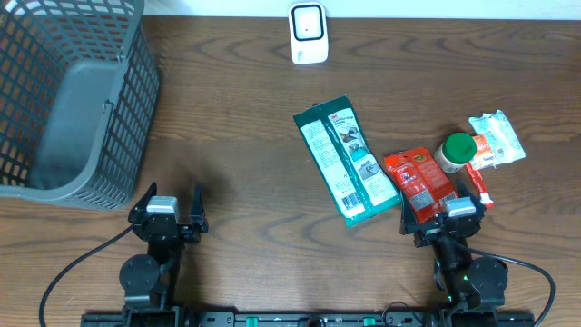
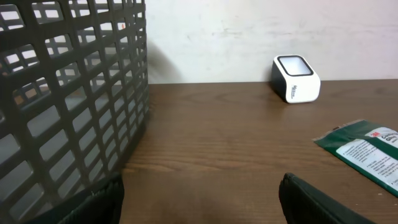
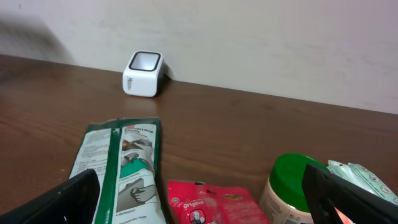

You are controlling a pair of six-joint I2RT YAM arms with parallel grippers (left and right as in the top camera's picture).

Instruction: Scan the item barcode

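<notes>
Left gripper [image 1: 172, 198] is held wide and empty beside the basket [image 1: 64, 109]; right gripper [image 1: 447, 204] is held wide and empty, just behind the red pouch [image 1: 418, 180]. The green pack [image 1: 347, 161] is laid flat on the tabletop [image 1: 236, 136], ahead-left of the right gripper, its long axis angled toward the scanner [image 1: 309, 34]. The right arm is judged nearer to both items.

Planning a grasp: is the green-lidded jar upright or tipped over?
Upright. The jar shows its round green lid face-on from overhead, and in the right wrist view the lid sits on top.
</notes>
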